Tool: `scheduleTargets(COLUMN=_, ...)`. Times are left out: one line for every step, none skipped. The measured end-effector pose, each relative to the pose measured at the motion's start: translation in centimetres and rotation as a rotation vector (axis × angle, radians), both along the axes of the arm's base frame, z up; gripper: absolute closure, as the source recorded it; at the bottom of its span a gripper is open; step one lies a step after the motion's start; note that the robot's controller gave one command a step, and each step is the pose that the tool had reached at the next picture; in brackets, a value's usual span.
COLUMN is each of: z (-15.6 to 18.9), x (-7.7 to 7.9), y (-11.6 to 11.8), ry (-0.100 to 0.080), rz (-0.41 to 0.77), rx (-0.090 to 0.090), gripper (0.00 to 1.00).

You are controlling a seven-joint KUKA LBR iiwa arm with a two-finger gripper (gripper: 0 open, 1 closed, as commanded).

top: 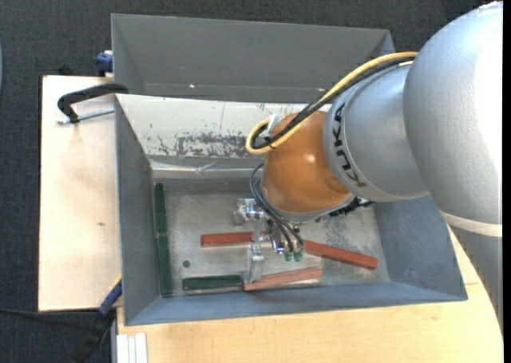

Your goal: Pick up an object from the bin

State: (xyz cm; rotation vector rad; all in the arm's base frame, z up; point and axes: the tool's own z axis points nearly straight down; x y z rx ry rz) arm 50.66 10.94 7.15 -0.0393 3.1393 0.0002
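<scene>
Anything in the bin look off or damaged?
Nothing stands out. The red sticks and green sticks lie loose on the floor of the bin, with the pincer low among the red ones. Only dark scuffs on the back wall.

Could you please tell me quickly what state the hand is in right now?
Hand: it cannot be told whether it is open, closed or holding anything; it hangs low, next to a reddish stick.

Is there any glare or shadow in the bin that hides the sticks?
Camera view: glare brightens the bin's back wall, away from the sticks; the red stick beside the gripper is evenly lit; the dark green stick on the left lies in dimmer light but is visible.
</scene>
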Motion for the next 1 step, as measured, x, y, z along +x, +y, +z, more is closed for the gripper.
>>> scheduleTargets(z=-0.32, x=1.64, y=-0.95, ry=-0.002, rz=-0.08, rx=0.003, gripper=1.0)
